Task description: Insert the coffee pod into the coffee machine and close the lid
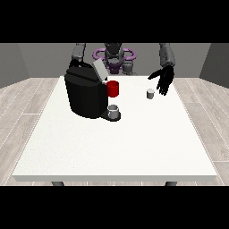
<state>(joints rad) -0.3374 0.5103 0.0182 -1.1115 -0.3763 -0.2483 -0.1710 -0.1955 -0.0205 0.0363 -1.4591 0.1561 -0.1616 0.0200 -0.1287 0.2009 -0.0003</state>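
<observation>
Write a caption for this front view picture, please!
Open hand hovers by a small white pod; black coffee machine waits, lid up.

floor: pale grey wood planks [27, 96]
walls: plain grey [27, 58]
tabletop: large, white [116, 147], dark legs underneath

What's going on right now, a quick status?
Hand at view's right open, beside small white pod, not holding. Other hand hidden behind coffee machine. Lid up.
</observation>
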